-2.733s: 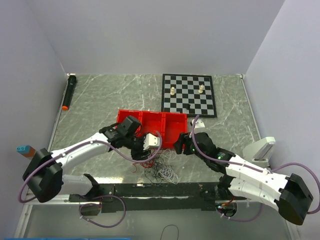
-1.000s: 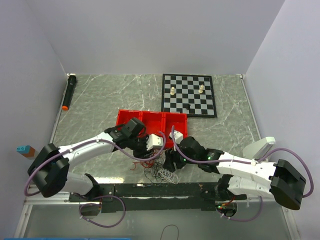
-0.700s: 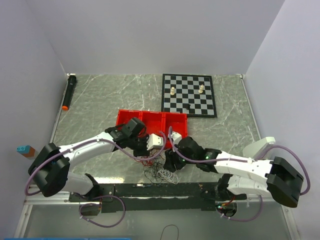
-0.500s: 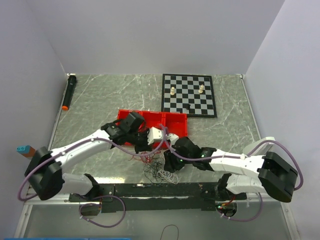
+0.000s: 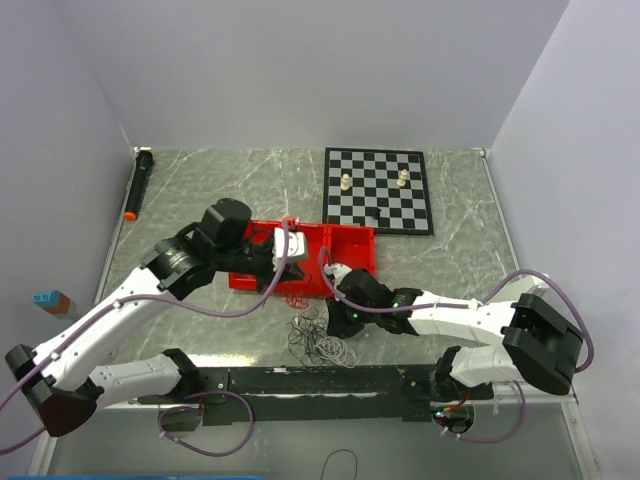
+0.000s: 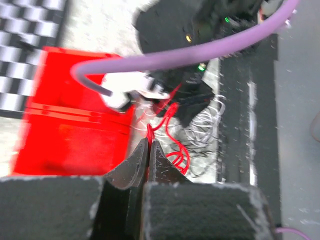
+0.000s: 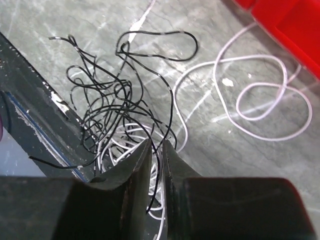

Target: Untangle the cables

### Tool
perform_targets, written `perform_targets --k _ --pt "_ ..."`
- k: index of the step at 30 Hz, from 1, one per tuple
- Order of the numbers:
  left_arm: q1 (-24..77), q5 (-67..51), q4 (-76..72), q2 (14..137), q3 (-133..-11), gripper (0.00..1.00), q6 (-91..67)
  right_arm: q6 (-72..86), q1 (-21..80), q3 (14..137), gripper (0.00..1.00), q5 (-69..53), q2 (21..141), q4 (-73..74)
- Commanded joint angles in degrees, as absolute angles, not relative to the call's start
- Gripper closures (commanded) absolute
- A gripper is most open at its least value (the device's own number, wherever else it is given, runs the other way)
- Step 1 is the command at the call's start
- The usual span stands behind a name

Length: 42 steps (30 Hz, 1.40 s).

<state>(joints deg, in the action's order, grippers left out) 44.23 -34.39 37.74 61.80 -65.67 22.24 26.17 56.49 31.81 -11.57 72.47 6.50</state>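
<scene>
Grey, stone-look tabletop (image 5: 200,190) sits between plain pale walls. At the near edge lies a long black rail (image 5: 320,380). Just past it is the messy pile of cables (image 5: 325,340), thin black and white loops all mixed up.

The right hand (image 7: 156,142) is low over this pile. Its fingers are almost together, with only a thin gap. A black cable (image 7: 125,100) runs into that gap, but I cannot tell if it is pinched. A white cable (image 7: 260,100) lies in wide loops on the stone beside it.

A bit farther back, the left hand (image 6: 149,142) is pressed together and pinches a red cable (image 6: 172,150), which loops just past its fingertips. Behind that is a red tray (image 5: 350,250). Farther still is a chessboard (image 5: 378,205) with two pale pieces (image 5: 345,183). A thick black tube (image 5: 138,185) lies far left.
</scene>
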Motion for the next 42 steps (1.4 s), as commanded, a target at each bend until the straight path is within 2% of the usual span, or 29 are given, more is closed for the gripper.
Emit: perform_targets --k 1,4,6,9,17,35,39,41,42 --pt "42.5 -25.6 34.9 58.5 -70.7 0.99 24.1 29.3 57.0 31.5 0.78 -9.2 70.0 8.3" --pt "39.6 -11.4 23.8 57.5 -67.9 0.99 21.5 30.2 57.0 29.4 0.75 -8.1 66.9 8.0" --pt "38.1 -4.3 18.7 57.7 -64.6 0.99 21.2 30.5 57.0 28.1 0.69 -7.6 64.3 7.5" --pt "35.2 -0.5 15.3 58.6 -59.5 0.99 20.7 30.7 57.0 26.3 0.66 -6.8 59.9 6.6" --pt "28.7 -2.7 8.9 64.6 -53.2 0.99 18.9 31.0 57.0 24.2 0.65 -5.4 55.0 6.1" --pt "26.8 -0.2 0.8 69.9 -38.7 0.99 22.6 30.4 55.5 23.5 0.64 -4.4 52.1 6.9" --pt "26.6 -0.2 1.1 71.4 -38.4 0.87 22.9 30.1 54.8 23.5 0.64 -4.5 51.9 7.0" --pt "26.6 -0.2 1.1 71.7 -38.8 0.7 22.2 30.1 54.4 23.6 0.64 -4.7 52.0 6.9" --pt "26.6 1.7 1.5 72.3 -39.2 0.51 22.1 30.1 54.3 23.6 0.64 -4.7 51.9 6.7"
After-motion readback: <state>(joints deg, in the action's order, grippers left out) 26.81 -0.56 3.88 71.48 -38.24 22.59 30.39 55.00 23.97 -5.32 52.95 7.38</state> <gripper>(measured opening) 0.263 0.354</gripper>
